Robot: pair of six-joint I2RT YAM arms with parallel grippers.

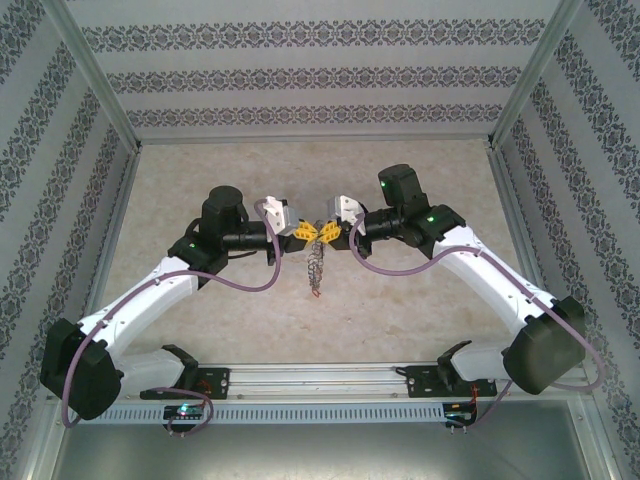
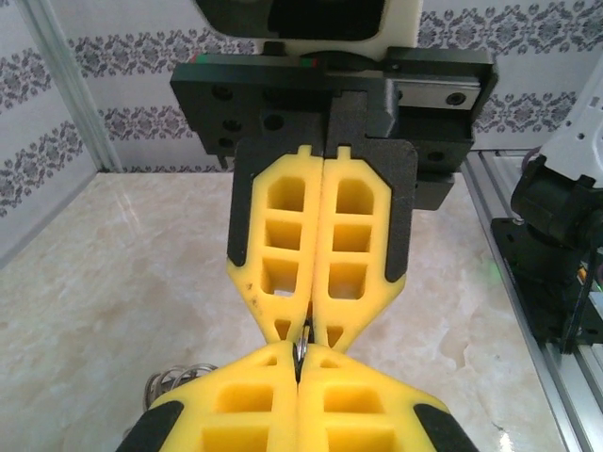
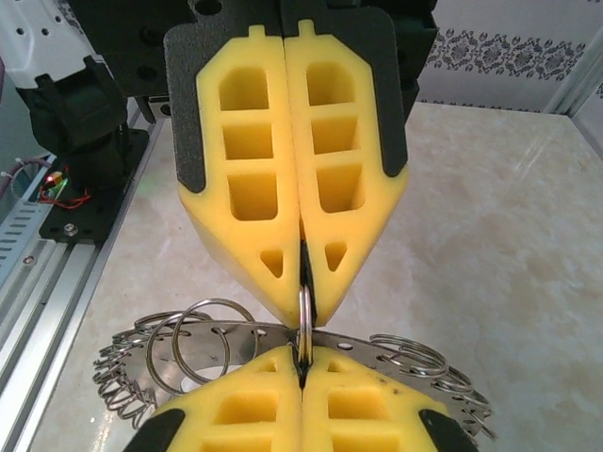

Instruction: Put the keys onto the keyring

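My left gripper (image 1: 305,232) and right gripper (image 1: 330,232) meet tip to tip above the middle of the table. Both are shut on the same small split ring (image 3: 305,315), which stands edge-on between the two pairs of yellow fingers. That ring belongs to the keyring (image 3: 236,337), a flat silvery perforated band carrying several wire rings. It hangs below the grippers as a grey bundle (image 1: 316,265) with a reddish speck at its lower end. I cannot make out separate keys. In the left wrist view my own tips (image 2: 300,358) face the right gripper's fingers (image 2: 283,282).
The marble-patterned tabletop (image 1: 420,310) lies under the hanging bundle. Patterned walls and aluminium frame posts (image 1: 100,85) enclose the table on three sides. The arm bases and a slotted rail (image 1: 320,378) run along the near edge. Purple cables (image 1: 250,285) loop off both forearms.
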